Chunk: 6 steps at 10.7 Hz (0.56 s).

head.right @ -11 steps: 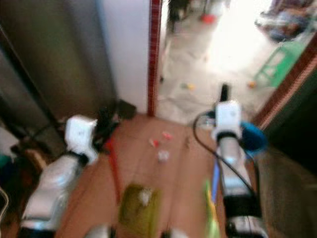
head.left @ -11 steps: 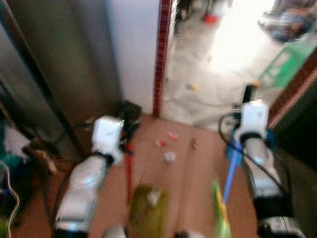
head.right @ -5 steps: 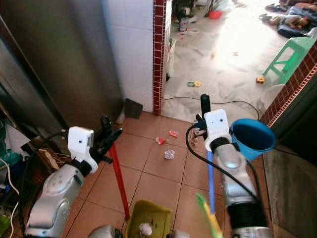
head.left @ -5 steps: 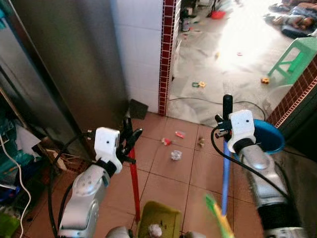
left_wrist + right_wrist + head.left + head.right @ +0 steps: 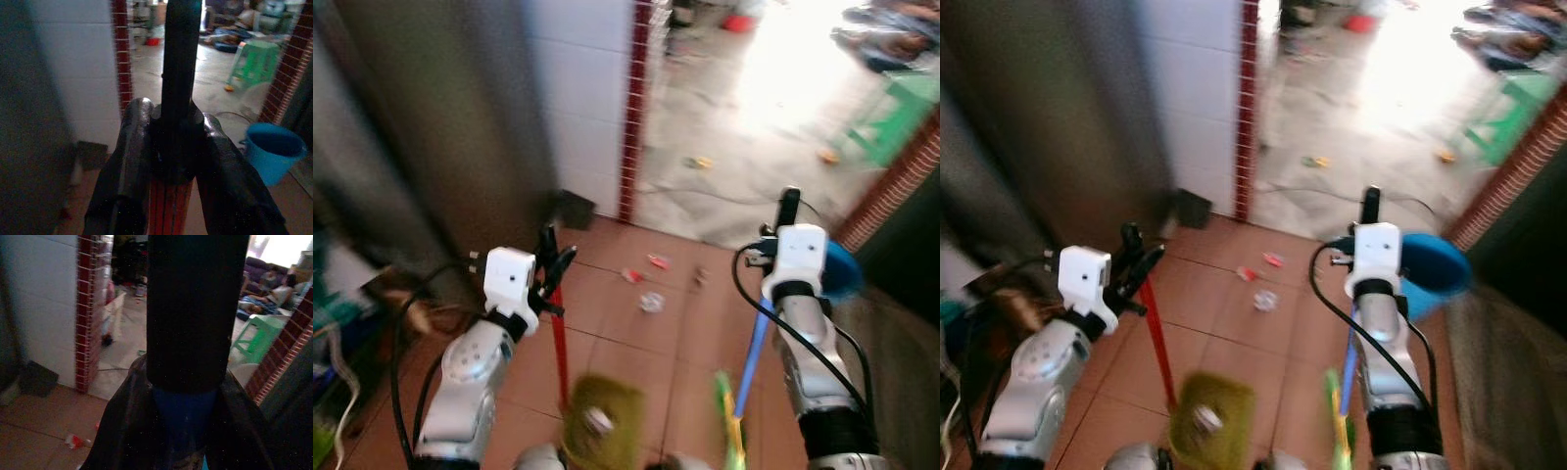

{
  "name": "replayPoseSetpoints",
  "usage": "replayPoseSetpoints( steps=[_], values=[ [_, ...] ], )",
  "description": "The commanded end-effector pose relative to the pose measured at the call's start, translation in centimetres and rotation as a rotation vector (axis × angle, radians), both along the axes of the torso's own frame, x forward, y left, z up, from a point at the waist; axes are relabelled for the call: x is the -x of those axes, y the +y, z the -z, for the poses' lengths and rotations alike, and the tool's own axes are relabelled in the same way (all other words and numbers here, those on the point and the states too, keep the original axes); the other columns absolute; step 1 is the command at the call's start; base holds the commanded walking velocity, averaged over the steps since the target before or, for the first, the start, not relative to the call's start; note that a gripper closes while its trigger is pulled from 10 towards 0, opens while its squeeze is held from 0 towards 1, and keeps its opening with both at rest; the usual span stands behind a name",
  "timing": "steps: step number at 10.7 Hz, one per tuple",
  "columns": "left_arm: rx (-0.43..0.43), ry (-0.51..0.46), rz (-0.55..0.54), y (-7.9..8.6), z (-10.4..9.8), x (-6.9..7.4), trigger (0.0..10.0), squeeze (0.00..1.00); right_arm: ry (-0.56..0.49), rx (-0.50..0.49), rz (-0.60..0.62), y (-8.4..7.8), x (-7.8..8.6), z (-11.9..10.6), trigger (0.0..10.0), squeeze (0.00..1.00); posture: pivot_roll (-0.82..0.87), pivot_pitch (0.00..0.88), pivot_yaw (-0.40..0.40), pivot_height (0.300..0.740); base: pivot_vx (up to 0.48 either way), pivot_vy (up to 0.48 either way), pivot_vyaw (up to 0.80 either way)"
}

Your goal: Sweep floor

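My left gripper [image 5: 551, 286] is shut on the red handle [image 5: 558, 352] of a yellow-green dustpan [image 5: 600, 431], which sits low in front of me with a bit of litter in it. In the left wrist view both black fingers [image 5: 129, 161] clamp the handle just below its black cap. My right gripper [image 5: 783, 257] is shut on the blue broom handle [image 5: 754, 348] under its black grip [image 5: 789, 206]. The green bristles [image 5: 729, 416] reach the tiles. A clear wrapper [image 5: 651, 302] and red scraps [image 5: 631, 275] lie on the terracotta floor ahead.
A dark metal door [image 5: 440, 127] and a white tiled wall with a red brick edge [image 5: 634, 108] stand on the left. A blue bucket [image 5: 842, 269] sits by my right arm. Beyond the doorway are grey concrete floor, more litter [image 5: 697, 163] and a green stool [image 5: 891, 108].
The picture has shifted and blurred, so the camera moved. Both grippers keep their hold on the two handles, and the litter lies where it was.
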<state>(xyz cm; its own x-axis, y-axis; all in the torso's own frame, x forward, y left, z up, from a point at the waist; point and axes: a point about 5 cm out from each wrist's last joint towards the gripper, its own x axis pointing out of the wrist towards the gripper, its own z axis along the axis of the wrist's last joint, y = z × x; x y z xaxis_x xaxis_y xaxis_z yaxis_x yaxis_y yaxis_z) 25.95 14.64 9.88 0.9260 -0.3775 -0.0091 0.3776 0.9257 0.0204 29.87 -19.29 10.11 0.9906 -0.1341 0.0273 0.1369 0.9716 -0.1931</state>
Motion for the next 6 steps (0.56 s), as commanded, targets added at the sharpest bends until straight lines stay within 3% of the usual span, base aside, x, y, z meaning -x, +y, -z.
replayPoseSetpoints(
  steps=[1,2,3,6],
  values=[
    [0.018,-0.030,0.010,-0.3,-0.8,-0.5,10.0,0.00,-0.021,0.010,-0.015,0.3,-0.2,-0.3,10.0,0.00,-0.01,0.000,-0.022,0.740,0.000,0.000,-0.80],
    [0.029,0.002,-0.011,-0.2,0.0,-0.2,10.0,0.00,-0.039,0.010,-0.008,0.4,-0.1,-0.1,10.0,0.00,-0.03,0.000,0.029,0.740,0.000,0.000,-0.80],
    [0.002,-0.017,-0.016,-0.6,-0.1,-0.2,10.0,0.00,-0.041,-0.006,0.032,-0.2,0.0,0.2,10.0,0.00,-0.01,0.000,0.032,0.740,0.000,0.000,-0.80],
    [0.072,-0.050,-0.105,-0.2,-1.5,-1.2,10.0,0.00,-0.059,0.013,0.007,0.0,-0.5,-0.4,10.0,0.00,0.01,0.000,0.007,0.740,0.000,0.000,-0.80]
  ],
)
